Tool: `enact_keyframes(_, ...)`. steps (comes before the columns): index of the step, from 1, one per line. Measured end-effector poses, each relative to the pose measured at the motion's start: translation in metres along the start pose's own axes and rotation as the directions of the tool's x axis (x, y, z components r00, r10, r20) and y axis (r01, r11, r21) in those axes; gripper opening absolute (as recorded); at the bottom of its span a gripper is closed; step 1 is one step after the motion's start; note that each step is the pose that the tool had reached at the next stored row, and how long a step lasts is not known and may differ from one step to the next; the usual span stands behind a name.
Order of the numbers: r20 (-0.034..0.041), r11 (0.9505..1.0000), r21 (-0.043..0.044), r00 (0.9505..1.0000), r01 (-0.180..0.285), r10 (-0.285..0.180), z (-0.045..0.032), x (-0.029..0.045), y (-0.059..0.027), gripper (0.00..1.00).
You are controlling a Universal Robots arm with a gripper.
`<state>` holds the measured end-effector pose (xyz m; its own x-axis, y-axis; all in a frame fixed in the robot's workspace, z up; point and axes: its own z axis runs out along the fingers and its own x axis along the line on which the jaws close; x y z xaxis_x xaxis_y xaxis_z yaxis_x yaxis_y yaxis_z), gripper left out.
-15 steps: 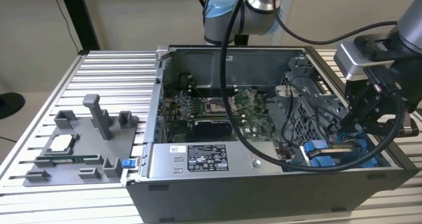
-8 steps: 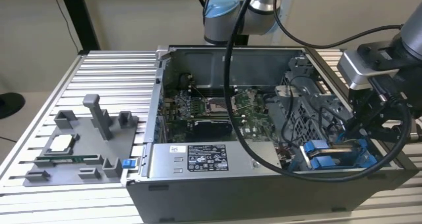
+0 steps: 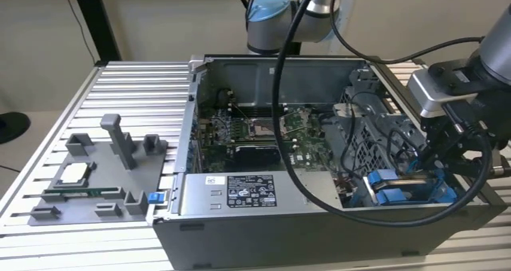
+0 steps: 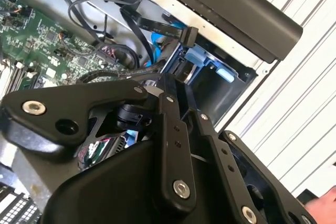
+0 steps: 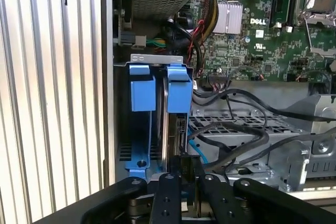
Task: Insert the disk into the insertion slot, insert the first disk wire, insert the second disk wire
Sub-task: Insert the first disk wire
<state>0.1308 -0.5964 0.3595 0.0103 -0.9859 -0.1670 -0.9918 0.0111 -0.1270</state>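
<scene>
gripper (image 5: pixel 181 176): black jointed metal fingers pinched narrow on a wire's plug at disk edge | disk (image 5: pixel 178 94): flat slab, glossy blue plastic frame, upright in slot | slot (image 5: pixel 155 57): grey sheet-metal bay

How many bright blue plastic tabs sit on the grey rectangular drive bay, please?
2, side by side in the first wrist view: one tab, the other tab. More may be hidden.

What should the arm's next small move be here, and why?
Probably a gentle press of the wire's plug onto the disk's connector. In the first wrist view the disk already stands on edge beside the blue rails, the pincer has the plug at its edge, and I can't tell whether the plug is fully seated.
</scene>
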Motion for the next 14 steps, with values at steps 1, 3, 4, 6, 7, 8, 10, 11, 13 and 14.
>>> enact_keyframes(1,0.0,1.0,0.0,1.0,0.0,0.0,0.0,0.0,0.0,0.0)
enact_keyframes(3,-0.0002,1.0,0.0,1.0,0.0,0.0,-0.0001,0.0,0.0,0.0)
enact_keyframes(4,-0.0002,1.0,0.0001,1.0,0.0,0.0,0.0001,0.0,0.0,0.0)
enact_keyframes(6,0.0001,1.0,0.0002,1.0,0.0,0.0,0.001,0.0002,-0.0012,0.0)
enact_keyframes(7,0.0002,1.0,0.0002,1.0,0.0,0.0,0.0017,0.0002,-0.0024,0.0)
enact_keyframes(8,0.0003,1.0,0.0002,1.0,0.0,0.0,0.0026,0.0002,-0.0037,0.0)
enact_keyframes(10,0.0001,1.0,0.0002,1.0,0.0,0.0,0.0051,0.0004,-0.0062,0.0)
enact_keyframes(11,0.0001,1.0,0.0002,1.0,0.0,0.0,0.0065,0.0006,-0.0068,0.0)
enact_keyframes(13,-0.0003,1.0,0.0002,1.0,0.0,0.0,0.0089,-0.0003,-0.0071,0.0)
enact_keyframes(14,-0.0001,1.0,0.0002,1.0,0.0,0.0,0.0101,-0.0012,-0.007,0.0)
